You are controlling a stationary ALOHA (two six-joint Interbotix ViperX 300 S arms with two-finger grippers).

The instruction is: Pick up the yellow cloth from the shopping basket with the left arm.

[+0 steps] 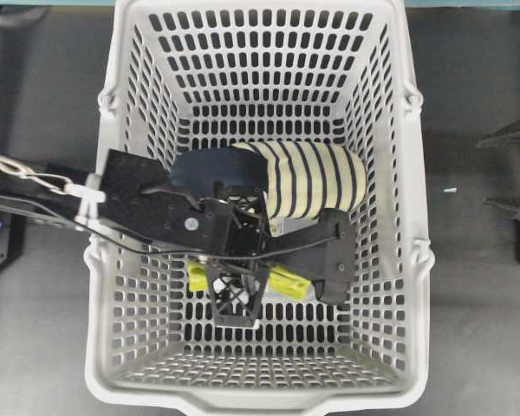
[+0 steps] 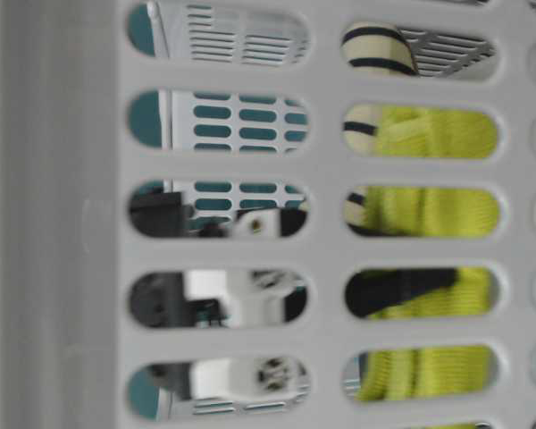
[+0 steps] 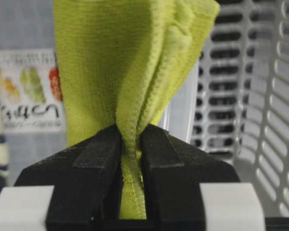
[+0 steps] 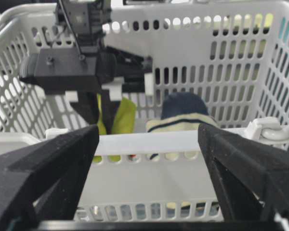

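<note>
The yellow cloth (image 1: 288, 282) is bunched and pinched between the jaws of my left gripper (image 1: 243, 284) inside the shopping basket (image 1: 426, 321). In the left wrist view the black jaws (image 3: 131, 139) are shut on a fold of the cloth (image 3: 130, 62), which spreads out beyond them. In the right wrist view the cloth (image 4: 120, 115) hangs under the left arm, within the basket walls. It also shows through the slots in the table-level view (image 2: 429, 210). My right gripper (image 4: 147, 139) is open and empty outside the basket, facing its near wall.
A cream-and-navy striped slipper (image 1: 312, 178) lies in the basket just behind the cloth and also shows in the right wrist view (image 4: 183, 115). A printed packet (image 3: 29, 91) lies on the basket floor. The basket walls (image 4: 231, 53) surround the left arm closely.
</note>
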